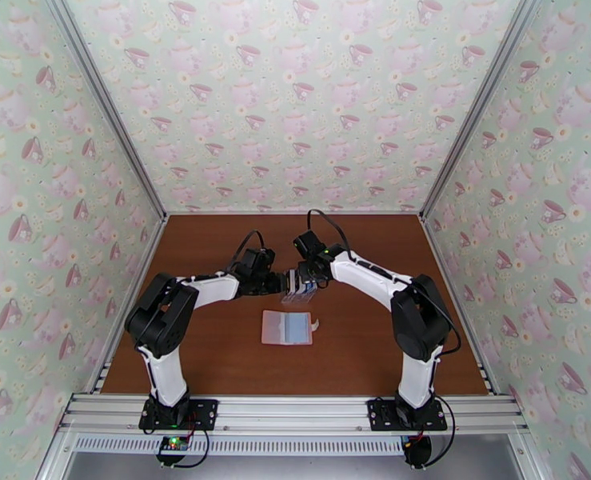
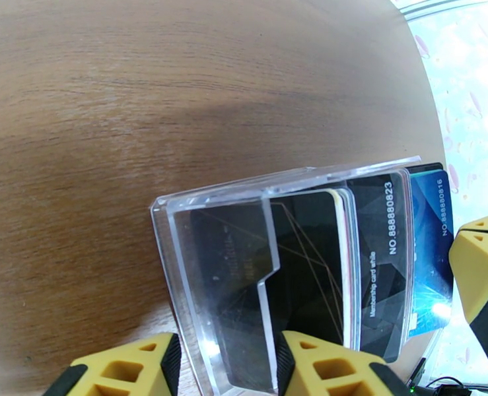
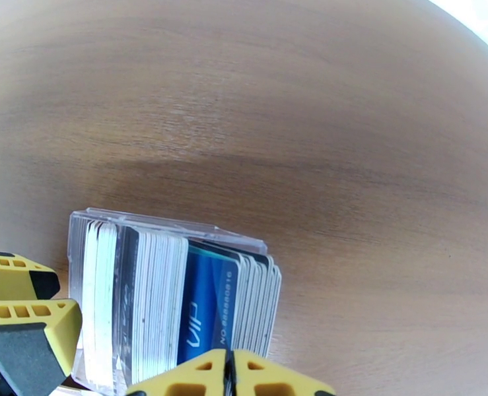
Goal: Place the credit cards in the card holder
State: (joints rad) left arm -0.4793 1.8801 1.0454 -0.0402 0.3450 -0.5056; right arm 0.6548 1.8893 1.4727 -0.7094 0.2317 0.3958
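Observation:
The credit cards stand on edge in a clear plastic slotted rack at mid-table: black ones, pale ones and a blue VIP card. My left gripper reaches in from the left, its yellow fingers closed on the rack's near end. My right gripper comes from the right with its fingers pressed together at the blue card's top edge. The card holder lies open and flat just in front of the rack, pale grey-blue pockets up, tab at its right.
Both arms meet over the rack in the middle of the brown table. Patterned walls with metal rails close off the left, right and back sides.

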